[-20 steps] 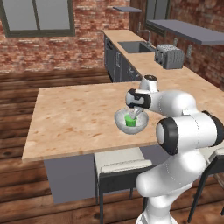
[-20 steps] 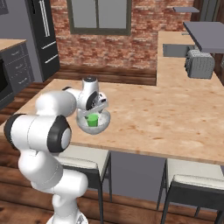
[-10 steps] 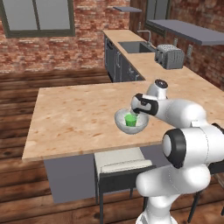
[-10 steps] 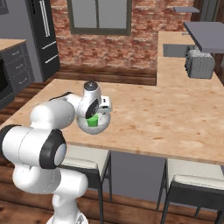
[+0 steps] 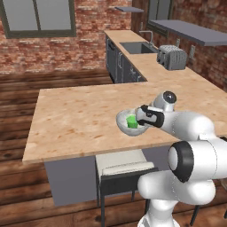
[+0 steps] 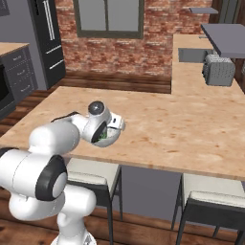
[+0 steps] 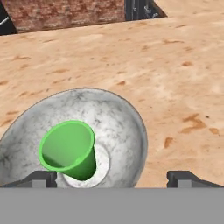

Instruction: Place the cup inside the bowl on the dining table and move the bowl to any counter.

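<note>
Directly ahead of the end effector (image 7: 111, 177), the round, pale grey-white speckled bowl (image 7: 116, 124) is seen resting on the light speckled wood-look worktop (image 7: 175, 78) of the dining table. Inside the bowl, just beyond and between the two dark fingertips (image 7: 41, 178), the small bright-green handleless cup (image 7: 70, 151) is seated upright on the bowl's floor, tilted slightly in the hand view. The fingers are held wide apart, one tip at each side of the hand view, and nothing is gripped between them; the cup is not touched by either tip.

From the left base view, the end effector (image 5: 141, 116) is seen pressed low beside the bowl (image 5: 124, 124), at the bowl's right rim, with the green cup (image 5: 131, 121) visible just past it. From the right base view, the bowl (image 6: 111, 138) is largely hidden behind the white wrist, and a sliver of green (image 6: 106, 138) is seen at its edge. Bowl and end effector lie near the front edge of the worktop (image 6: 182, 124). Far beyond the end effector, a grey toaster (image 5: 172, 56) stands on the wall counter (image 5: 146, 62) below red brick.
</note>
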